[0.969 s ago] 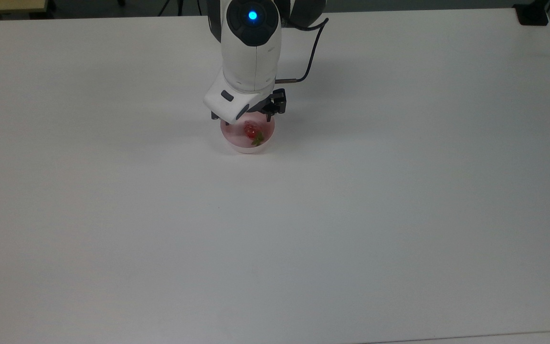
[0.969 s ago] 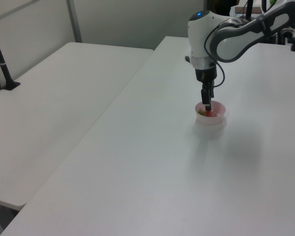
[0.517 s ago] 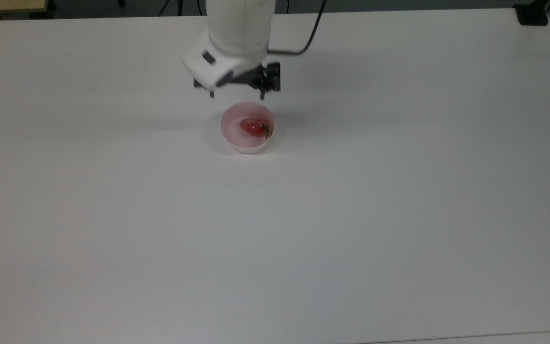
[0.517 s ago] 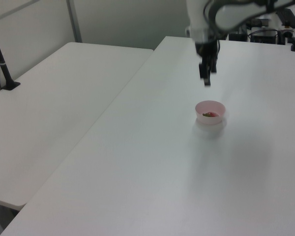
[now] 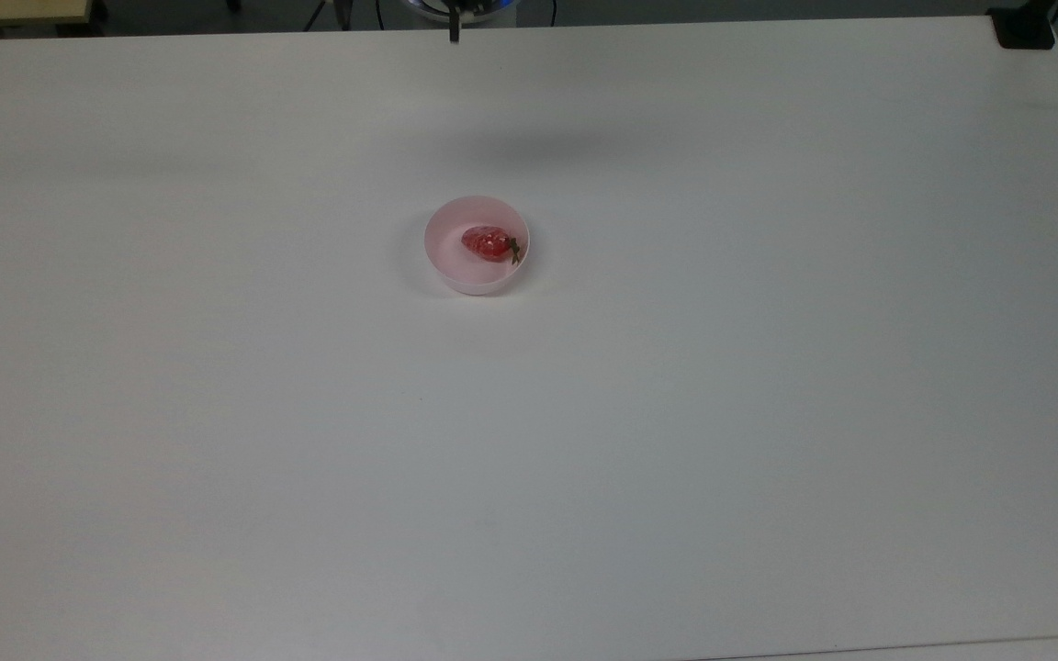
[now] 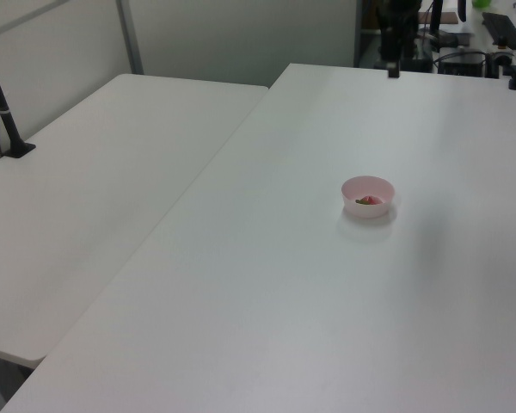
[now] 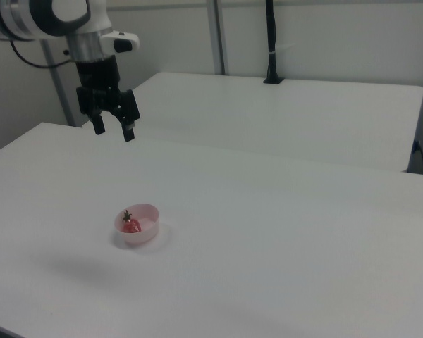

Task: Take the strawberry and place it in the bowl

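White tabletop (image 5: 676, 413): with the glossy red strawberry (image 5: 489, 243) lying inside the small pale pink plastic bowl (image 5: 447, 266), you keep the black two-finger gripper (image 7: 113, 129), fingers spread and empty, high and well apart from it.

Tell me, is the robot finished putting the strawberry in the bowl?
It looks finished. The strawberry lies inside the pink bowl on the table. The gripper hangs high above the table, away from the bowl, open and holding nothing. Nothing seems left to do.

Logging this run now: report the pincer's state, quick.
Pincer: open, holding nothing, raised above the white table; the small red strawberry lies in the pale pink round plastic bowl.
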Robot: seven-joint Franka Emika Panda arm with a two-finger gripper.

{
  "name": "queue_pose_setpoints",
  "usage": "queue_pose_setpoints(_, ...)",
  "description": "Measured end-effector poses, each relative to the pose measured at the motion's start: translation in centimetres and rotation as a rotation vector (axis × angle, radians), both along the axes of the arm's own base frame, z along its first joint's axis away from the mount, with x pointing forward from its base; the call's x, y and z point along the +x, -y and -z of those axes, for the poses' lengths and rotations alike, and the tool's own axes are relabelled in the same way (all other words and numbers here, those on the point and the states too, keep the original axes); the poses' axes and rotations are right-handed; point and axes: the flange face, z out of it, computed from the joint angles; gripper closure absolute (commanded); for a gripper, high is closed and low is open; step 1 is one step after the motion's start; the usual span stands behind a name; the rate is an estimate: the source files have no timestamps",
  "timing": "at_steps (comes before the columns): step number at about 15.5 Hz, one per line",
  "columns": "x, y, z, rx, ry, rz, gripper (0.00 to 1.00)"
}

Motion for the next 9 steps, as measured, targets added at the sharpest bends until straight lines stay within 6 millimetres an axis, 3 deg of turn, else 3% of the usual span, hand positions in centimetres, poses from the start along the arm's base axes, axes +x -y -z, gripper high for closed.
queue_pose_setpoints(4,-1.3,2.5,-1.6,0.052,0.009,0.056,0.00)
queue_pose_setpoints(9,-0.2,4.1,-2.2,0.057,0.093,-0.044,0.00)
